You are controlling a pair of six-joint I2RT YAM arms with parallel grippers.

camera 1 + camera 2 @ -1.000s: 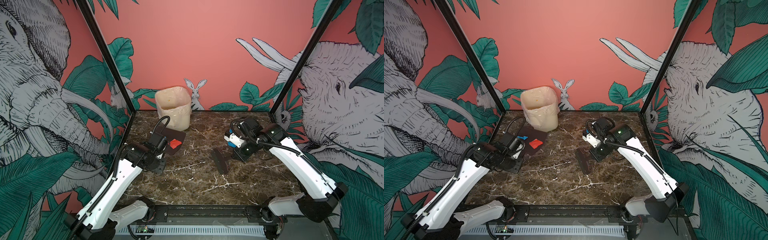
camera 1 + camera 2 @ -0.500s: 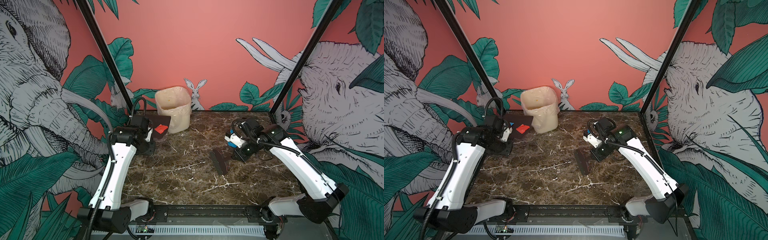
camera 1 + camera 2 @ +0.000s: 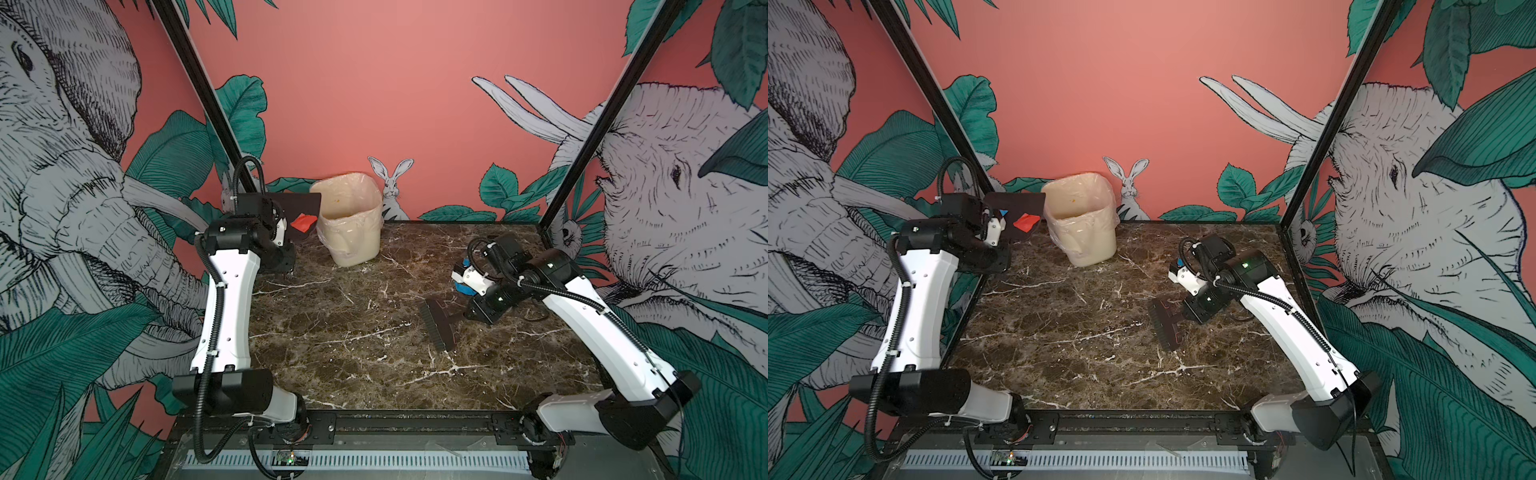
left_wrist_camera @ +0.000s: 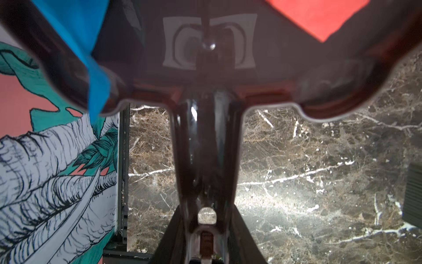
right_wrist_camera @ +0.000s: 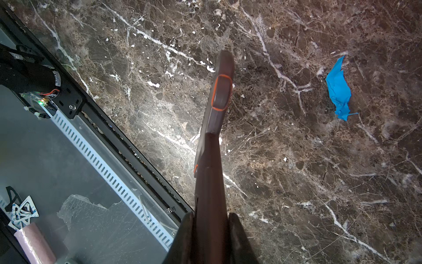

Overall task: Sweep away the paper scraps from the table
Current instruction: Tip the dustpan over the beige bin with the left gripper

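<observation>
My left gripper (image 3: 286, 226) is shut on the handle (image 4: 205, 148) of a dark dustpan (image 3: 297, 203), held up off the table (image 3: 353, 340) just left of the bin. A red paper scrap (image 3: 303, 221) (image 4: 317, 16) and a blue one (image 3: 1004, 213) (image 4: 91, 45) lie on the pan. At middle right my right gripper (image 3: 471, 313) (image 5: 210, 219) is shut on the handle of a dark brush (image 3: 438, 328) (image 5: 220, 96), whose bristles are held above the marble. Another blue scrap (image 5: 338, 91) (image 3: 463, 287) lies on the table beside that gripper, partly hidden by it in both top views.
The cream plastic-lined bin (image 3: 353, 245) (image 3: 1088, 245) stands at the back, left of centre. A black frame post (image 3: 199, 83) rises behind the left arm. The black front rail (image 3: 415, 424) edges the table, with a perforated white strip (image 5: 109, 169) beyond it.
My left arm has lifted the dustpan with its scraps off the table and carried it back and left, up beside the bin. The right arm and brush have barely moved.
</observation>
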